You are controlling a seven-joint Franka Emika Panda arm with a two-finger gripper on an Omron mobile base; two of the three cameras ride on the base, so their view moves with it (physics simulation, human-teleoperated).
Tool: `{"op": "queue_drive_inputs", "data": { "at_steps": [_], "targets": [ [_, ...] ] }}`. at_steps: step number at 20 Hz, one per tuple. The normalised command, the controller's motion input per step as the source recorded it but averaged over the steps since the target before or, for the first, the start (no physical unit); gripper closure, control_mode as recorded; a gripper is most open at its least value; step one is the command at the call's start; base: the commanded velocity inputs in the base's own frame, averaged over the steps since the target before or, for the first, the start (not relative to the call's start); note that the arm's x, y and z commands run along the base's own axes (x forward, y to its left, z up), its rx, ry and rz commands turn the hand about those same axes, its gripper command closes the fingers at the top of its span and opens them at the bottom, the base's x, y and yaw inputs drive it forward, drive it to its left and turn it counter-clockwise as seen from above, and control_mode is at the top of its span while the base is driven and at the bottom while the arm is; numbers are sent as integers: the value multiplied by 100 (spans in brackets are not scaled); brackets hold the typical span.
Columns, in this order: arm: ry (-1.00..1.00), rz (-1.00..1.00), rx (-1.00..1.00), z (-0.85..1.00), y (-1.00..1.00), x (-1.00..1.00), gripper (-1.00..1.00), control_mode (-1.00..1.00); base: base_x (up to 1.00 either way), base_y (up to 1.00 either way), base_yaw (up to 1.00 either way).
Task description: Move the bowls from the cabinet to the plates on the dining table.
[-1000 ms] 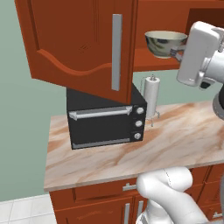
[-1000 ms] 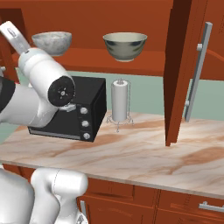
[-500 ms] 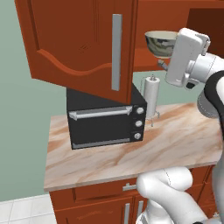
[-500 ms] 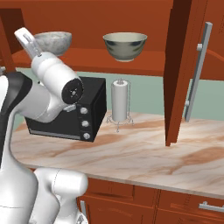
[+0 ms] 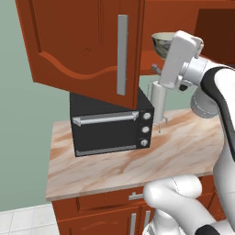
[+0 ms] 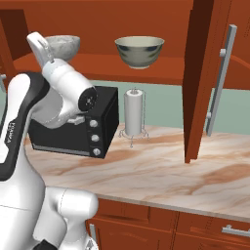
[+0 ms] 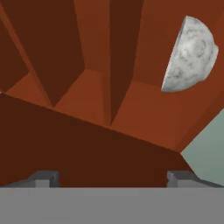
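Two bowls, marble bowl near the cabinet shelf's left end and patterned bowl mid-shelf, neither grabbed yet; claw wide open, empty, probably reaching next for the marble one.

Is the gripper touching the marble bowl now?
Apart. In the hand view the gripper is open, and the marble bowl sits far beyond its fingertips, on the cabinet shelf.

Open cabinet shelf: free space lies between the marble bowl and patterned bowl; doors flank it.
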Motion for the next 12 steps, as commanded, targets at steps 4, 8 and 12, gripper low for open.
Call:
{"op": "queue_drive_inputs", "data": {
  "at_steps": [4, 8, 12],
  "targets": [
    [7, 16, 7, 0, 2, 32, -100, -100, 0, 0, 0],
    [4, 13, -2, 3, 24, 11, -100, -100, 0, 0, 0],
    [4, 10, -7, 7, 36, 0, -100, -100, 0, 0, 0]
  ]
}}
